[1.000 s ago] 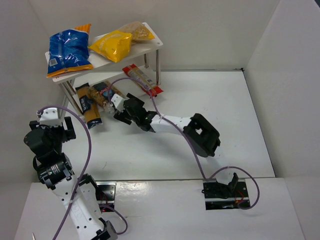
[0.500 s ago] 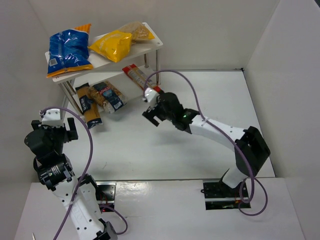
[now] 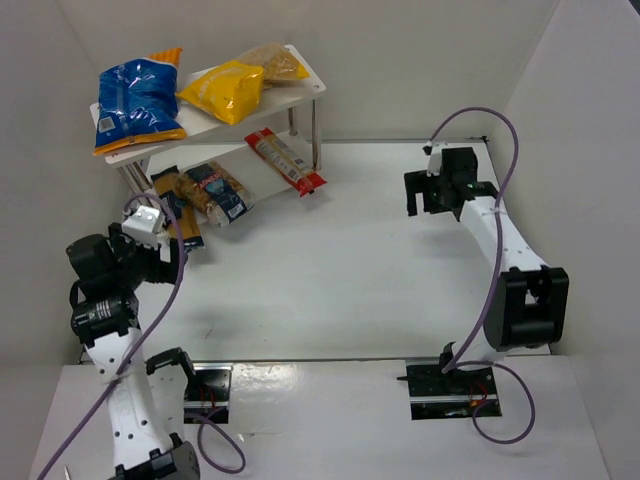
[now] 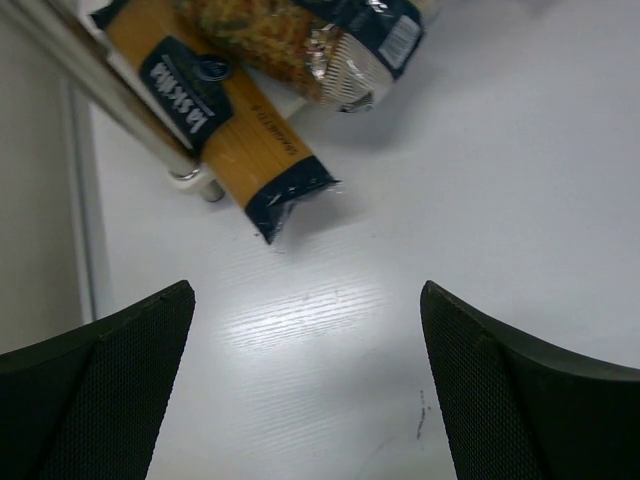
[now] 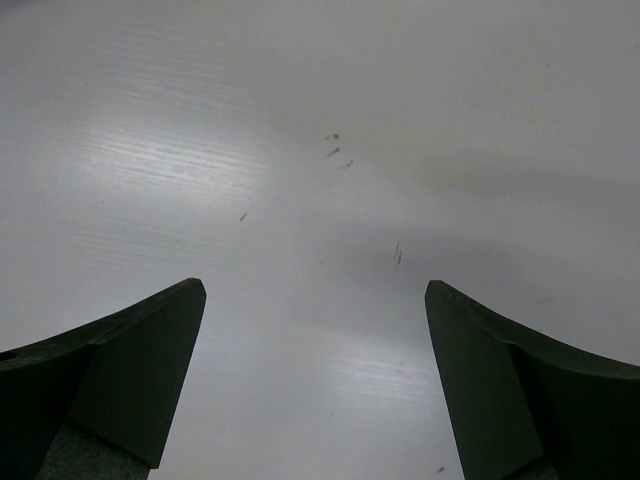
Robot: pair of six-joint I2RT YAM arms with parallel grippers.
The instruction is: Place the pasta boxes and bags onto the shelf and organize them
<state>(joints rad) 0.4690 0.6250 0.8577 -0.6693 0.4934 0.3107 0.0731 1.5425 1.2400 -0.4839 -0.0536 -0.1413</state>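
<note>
- Left gripper (image 4: 305,288) hangs well above the table, jaws spread wide, nothing between them.
- Straight ahead of it lies the long orange packet (image 4: 235,140). Its dark near end points back toward the open jaws, a touch left of centre.
- The packet's long axis runs away from the gripper, in under the shelf (image 3: 298,88) and just beside a thin leg (image 4: 110,100). The end pokes out past that leg.
- The clear bag with dark blue label (image 4: 330,40) sits just to the packet's right. The long red packet (image 3: 285,160) lies further right, under the top board.
- The blue bag (image 3: 138,100) and yellow bag (image 3: 225,90) are up on the top board.
- Right gripper (image 5: 312,285) is well apart on the far right, wide open over bare table.
- My call: the left arm is far nearer, and a push along the packet's length would tidy it in.
</note>
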